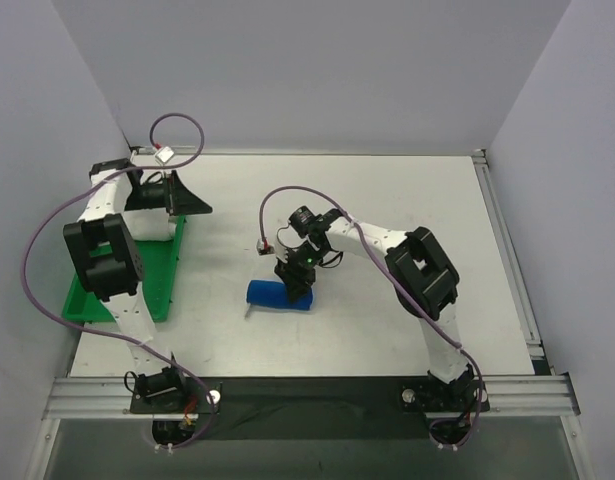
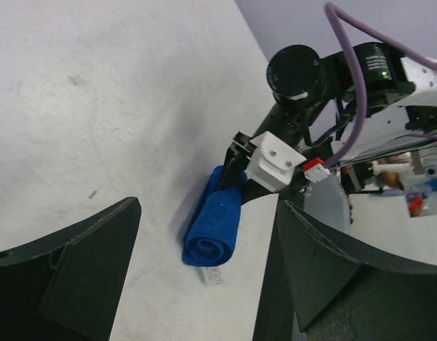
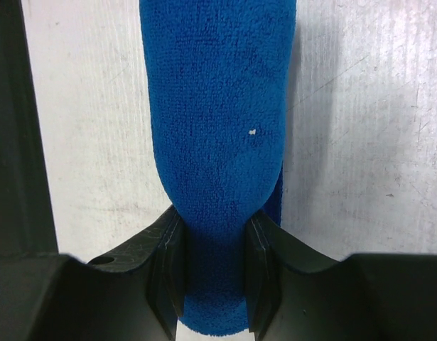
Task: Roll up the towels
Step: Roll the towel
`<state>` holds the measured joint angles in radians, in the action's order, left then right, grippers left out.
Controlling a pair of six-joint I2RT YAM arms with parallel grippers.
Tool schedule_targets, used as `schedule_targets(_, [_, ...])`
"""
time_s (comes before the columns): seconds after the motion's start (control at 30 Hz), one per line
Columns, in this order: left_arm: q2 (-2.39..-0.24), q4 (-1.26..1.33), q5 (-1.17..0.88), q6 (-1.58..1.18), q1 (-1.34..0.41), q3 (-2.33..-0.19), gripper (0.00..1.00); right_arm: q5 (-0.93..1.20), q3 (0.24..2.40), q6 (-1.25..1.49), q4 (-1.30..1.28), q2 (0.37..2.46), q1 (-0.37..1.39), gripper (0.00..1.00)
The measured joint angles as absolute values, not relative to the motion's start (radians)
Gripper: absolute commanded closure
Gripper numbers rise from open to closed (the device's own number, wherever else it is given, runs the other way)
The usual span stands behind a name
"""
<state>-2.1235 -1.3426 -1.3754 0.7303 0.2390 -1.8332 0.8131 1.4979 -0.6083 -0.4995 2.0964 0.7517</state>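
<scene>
A blue towel (image 1: 277, 296), rolled into a cylinder, lies on the white table near the middle. My right gripper (image 1: 295, 288) is shut on its right end; in the right wrist view the roll (image 3: 217, 121) is squeezed between the two black fingers (image 3: 165, 273). In the left wrist view the roll (image 2: 216, 226) lies with its spiral end and a white tag toward the camera. My left gripper (image 1: 187, 200) is open and empty, held above the table's back left, pointing toward the roll.
A green tray (image 1: 157, 285) lies along the table's left side under the left arm. A metal rail (image 1: 507, 250) runs along the table's right edge. Grey walls close in the back and sides.
</scene>
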Motion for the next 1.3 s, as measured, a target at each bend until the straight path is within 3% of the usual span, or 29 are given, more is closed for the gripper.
schedule_targets(0.27, [-1.926, -1.347, -1.394, 0.849, 0.215, -1.523, 0.17, 0.911, 1.575, -0.564, -0.574, 2.174, 0.71, 1.0])
schedule_targets(0.47, [-1.547, -1.298, -1.212, 0.907, 0.164, -1.295, 0.14, 0.99, 1.65, -0.547, -0.664, 2.247, 0.688, 1.0])
schedule_targets(0.8, [-1.044, -0.91, -0.794, 1.007, -0.26, -0.839, 0.09, 1.116, 1.764, -0.516, -0.805, 2.368, 0.651, 1.0])
schedule_targets(1.03, [-1.002, -0.626, -0.597, 1.101, -0.512, -0.646, 0.09, 1.16, 1.791, -0.505, -0.861, 2.409, 0.64, 1.0])
schedule_targets(1.3, [-1.167, -0.327, -0.457, 1.135, -0.615, -0.584, 0.11, 1.168, 1.792, -0.501, -0.887, 2.418, 0.64, 1.0])
